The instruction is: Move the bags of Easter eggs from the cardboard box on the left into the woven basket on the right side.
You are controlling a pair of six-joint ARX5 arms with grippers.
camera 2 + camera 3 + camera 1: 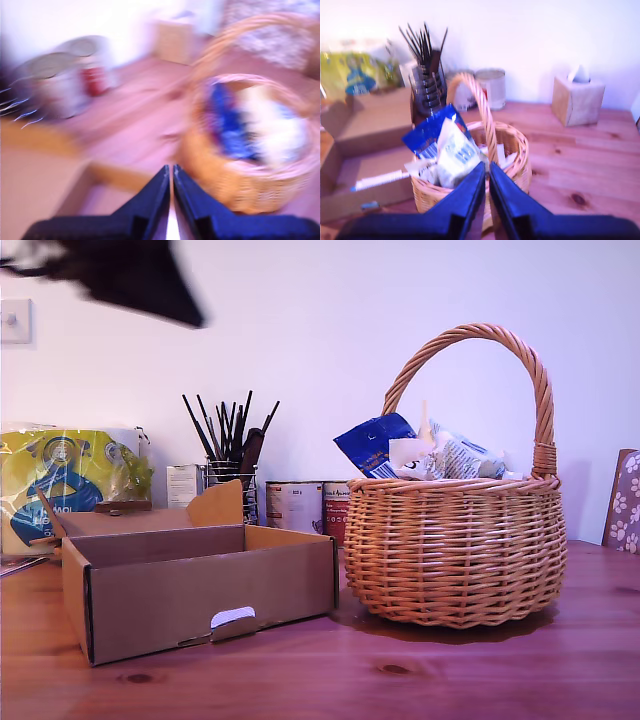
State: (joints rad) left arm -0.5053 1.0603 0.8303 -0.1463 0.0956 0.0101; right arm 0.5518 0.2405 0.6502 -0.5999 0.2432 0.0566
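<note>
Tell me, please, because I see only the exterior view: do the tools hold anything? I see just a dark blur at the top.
Observer: No. My second tool is shut and empty, and its camera looks down at the woven basket.
Operator: And the first one?
Observer: My first tool is also shut on nothing, though its picture is blurred.
Operator: Is anything on the table that I cannot see?
Observer: Yes, a tissue box stands on the table; your view does not show it.
</note>
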